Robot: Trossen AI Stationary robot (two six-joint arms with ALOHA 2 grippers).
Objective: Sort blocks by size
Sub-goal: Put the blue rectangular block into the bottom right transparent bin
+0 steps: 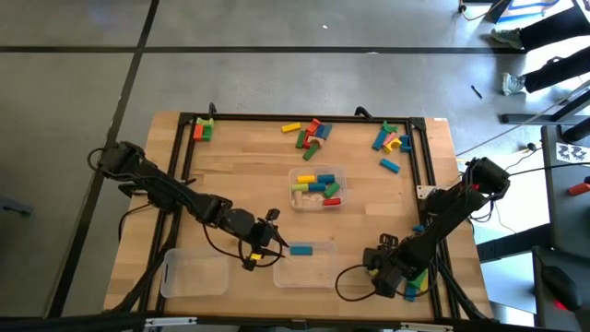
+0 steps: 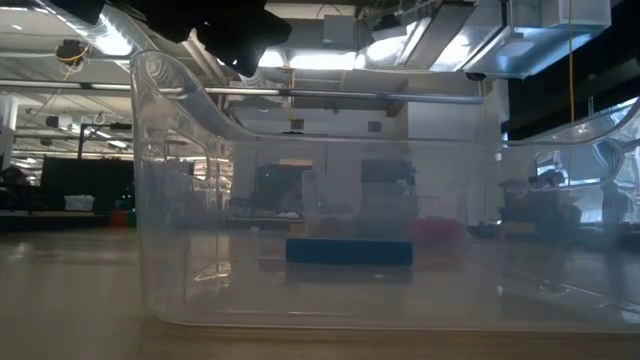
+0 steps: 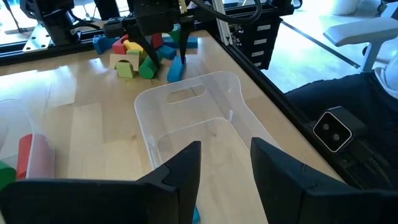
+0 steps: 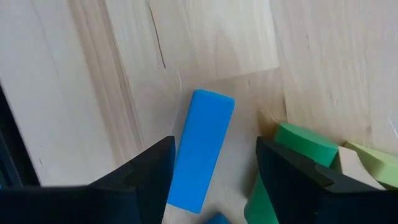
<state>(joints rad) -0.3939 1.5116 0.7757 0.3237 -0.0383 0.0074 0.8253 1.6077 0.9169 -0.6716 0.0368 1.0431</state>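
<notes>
Straddling the blue bar (image 4: 203, 149) near the bench's right corner, your right tool (image 4: 214, 168) is spread — keep lowering squarely, avoiding the green block (image 4: 305, 146); left tool (image 3: 225, 163) is partly open, empty.

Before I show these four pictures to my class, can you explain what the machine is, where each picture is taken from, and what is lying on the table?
Two dark robot arms work at a wooden table, sorting painted blocks by size. One picture looks straight down, one looks level across the tabletop, and two come from cameras on the arms' wrists. The left claw hangs partly open and empty over the near clear tray, beside a blue block. The right claw stands open around a blue bar among other blocks at the table's right near corner, not gripping it. More blocks fill a middle tray and lie along the far edge.
</notes>
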